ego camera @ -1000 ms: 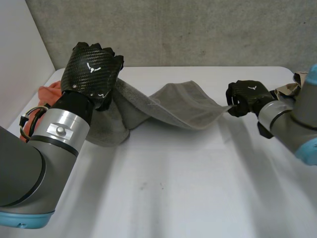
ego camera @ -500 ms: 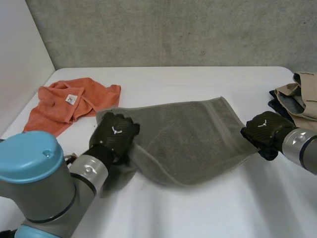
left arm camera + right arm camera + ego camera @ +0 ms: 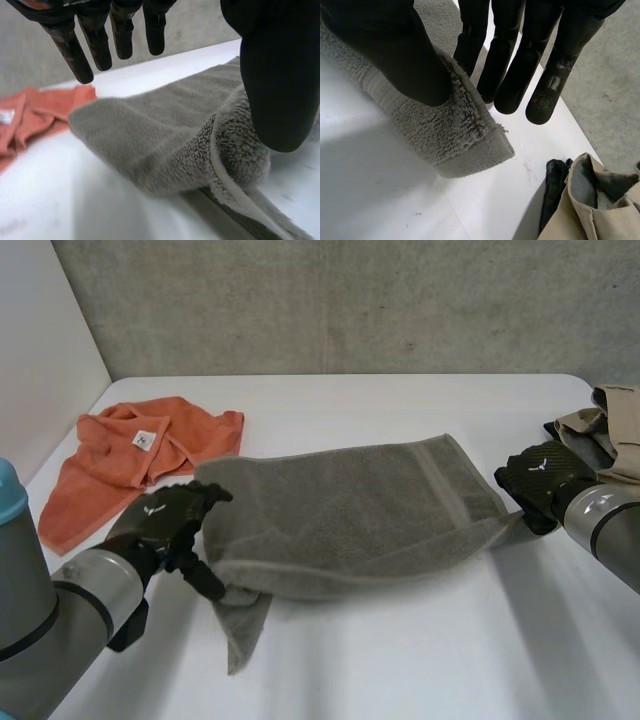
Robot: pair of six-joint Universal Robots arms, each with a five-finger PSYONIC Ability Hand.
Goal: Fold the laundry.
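Spanning hand to hand, long grey terry towel (image 3: 350, 510) lies across white tabletop (image 3: 400, 660). Right robot hand (image 3: 540, 480) pinches towel's right corner. Left robot hand (image 3: 160, 525) unclenched at towel's left end.

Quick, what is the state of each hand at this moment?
Left hand: open, thumb resting on the grey towel.
Right hand: closed, pinching a corner of the grey towel.

No lettering can be read; a small white tag (image 3: 145, 440) on the orange cloth (image 3: 100, 480), near the bench's (image 3: 400, 660) far left corner, bears an illegible dark mark.
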